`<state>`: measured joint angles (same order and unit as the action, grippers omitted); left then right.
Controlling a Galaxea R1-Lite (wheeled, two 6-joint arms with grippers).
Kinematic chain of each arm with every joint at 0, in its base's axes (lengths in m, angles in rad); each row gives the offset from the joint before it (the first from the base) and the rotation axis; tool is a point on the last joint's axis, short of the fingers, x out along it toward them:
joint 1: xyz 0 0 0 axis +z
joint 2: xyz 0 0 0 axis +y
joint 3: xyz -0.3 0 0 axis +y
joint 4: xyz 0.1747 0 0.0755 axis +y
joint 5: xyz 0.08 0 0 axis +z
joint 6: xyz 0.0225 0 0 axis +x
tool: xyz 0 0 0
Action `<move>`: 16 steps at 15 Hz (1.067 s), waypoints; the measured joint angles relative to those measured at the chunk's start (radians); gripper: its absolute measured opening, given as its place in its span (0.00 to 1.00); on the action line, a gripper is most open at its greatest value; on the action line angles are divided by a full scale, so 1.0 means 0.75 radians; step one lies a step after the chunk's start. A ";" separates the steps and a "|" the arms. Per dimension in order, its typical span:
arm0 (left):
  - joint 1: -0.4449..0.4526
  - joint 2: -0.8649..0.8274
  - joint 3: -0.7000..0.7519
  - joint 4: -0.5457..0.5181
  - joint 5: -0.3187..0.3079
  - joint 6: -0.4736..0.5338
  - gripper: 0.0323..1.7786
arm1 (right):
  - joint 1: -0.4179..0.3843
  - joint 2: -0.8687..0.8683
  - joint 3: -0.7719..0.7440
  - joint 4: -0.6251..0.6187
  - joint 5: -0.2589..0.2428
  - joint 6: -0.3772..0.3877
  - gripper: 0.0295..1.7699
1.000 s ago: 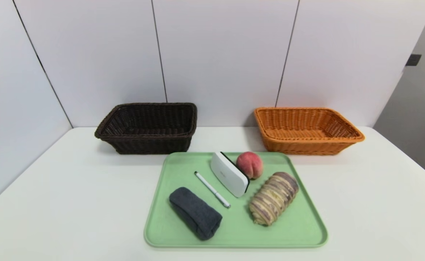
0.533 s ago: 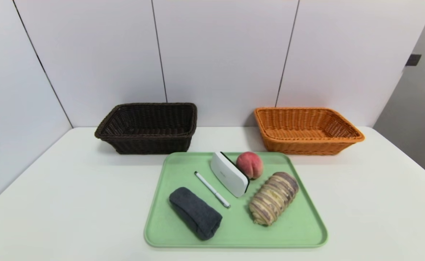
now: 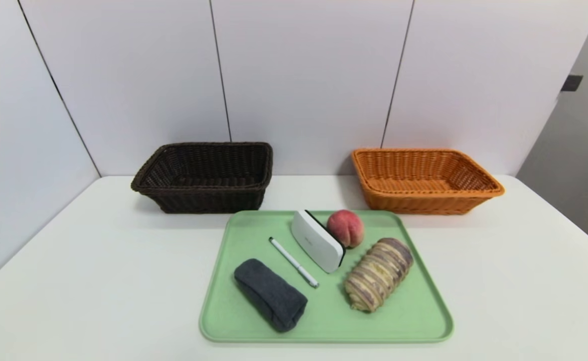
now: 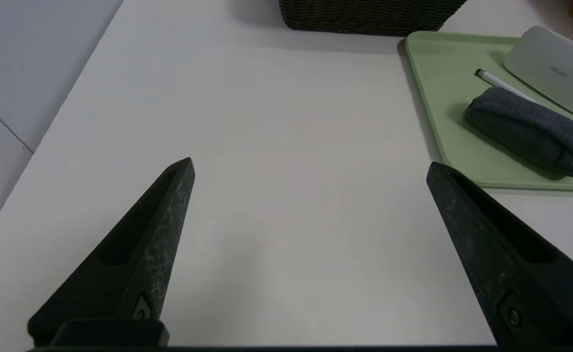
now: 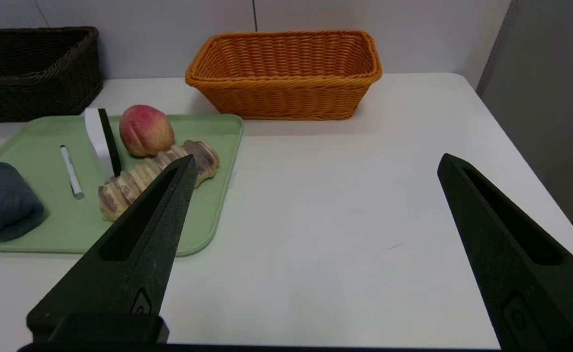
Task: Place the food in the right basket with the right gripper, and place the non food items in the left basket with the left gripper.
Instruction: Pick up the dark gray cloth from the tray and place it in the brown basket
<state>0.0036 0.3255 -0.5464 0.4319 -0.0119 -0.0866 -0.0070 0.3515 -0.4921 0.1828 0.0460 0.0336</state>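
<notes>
The head view looks forward and down from above, taking in both baskets and the whole tray. Closer wrist views look over opposite table sides, sharing the tray's cloth.

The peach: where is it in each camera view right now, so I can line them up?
Head view: peach, far side of the tray, against the white block.
Left wrist view: only a sliver, cut off by the picture's edge beyond the block.
Right wrist view: between the block and the orange basket.
Shared landmark: green tray.
</notes>
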 joint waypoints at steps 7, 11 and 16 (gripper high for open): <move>-0.001 0.597 -0.506 0.302 0.002 -0.027 0.95 | -0.001 0.540 -0.420 0.260 0.010 -0.025 0.96; -0.128 0.874 -0.710 0.318 -0.001 -0.021 0.95 | 0.010 0.848 -0.574 0.280 0.077 -0.120 0.96; -0.435 1.131 -0.862 0.347 0.063 -0.056 0.95 | 0.229 1.113 -0.744 0.304 0.172 -0.206 0.96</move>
<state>-0.3228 1.1738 -1.1926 0.6921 0.0351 -0.1287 0.1645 1.1862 -1.0500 0.4109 0.1751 -0.1206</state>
